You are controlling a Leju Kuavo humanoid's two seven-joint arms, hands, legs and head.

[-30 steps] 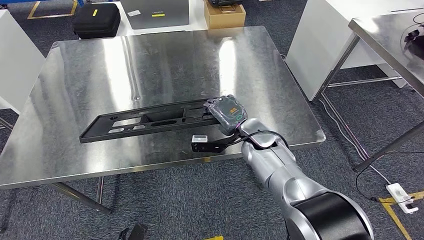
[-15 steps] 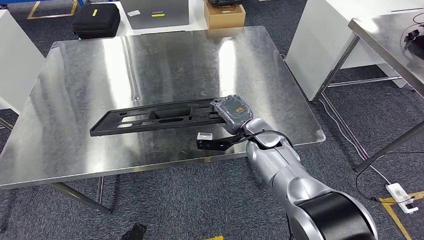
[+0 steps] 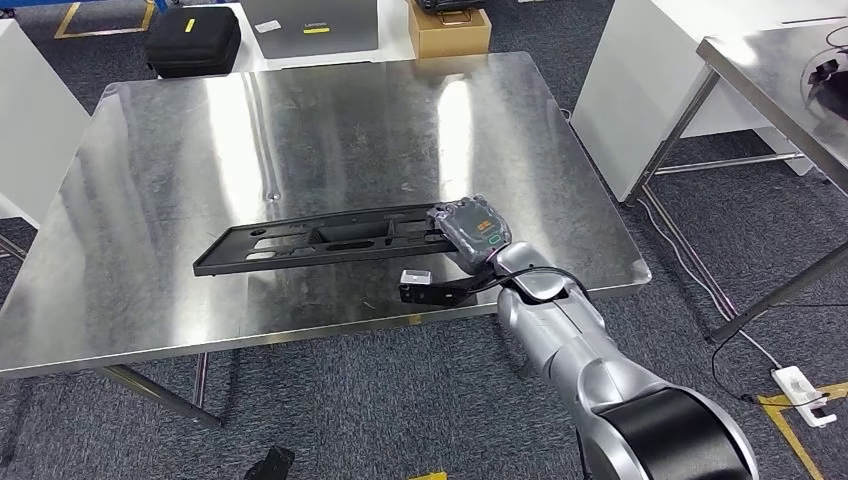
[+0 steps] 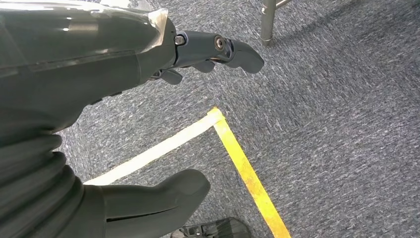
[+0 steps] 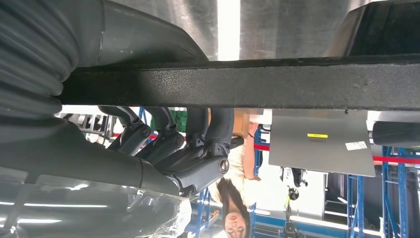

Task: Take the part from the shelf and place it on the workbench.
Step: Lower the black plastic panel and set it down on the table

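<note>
Part [image 3: 320, 240] shifted right and slightly farther across workbench [image 3: 200, 140] versus a second ago, gripped at right end by right hand [image 3: 472, 232]. Looks low over surface; contact unclear. Left hand [image 4: 198, 54] hangs over carpet, fingers apart, holding nothing.

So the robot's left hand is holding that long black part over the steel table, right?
Not quite: the right hand holds the long black part over the steel table, as the head view shows. The left hand hangs over the carpet, holding nothing.
</note>
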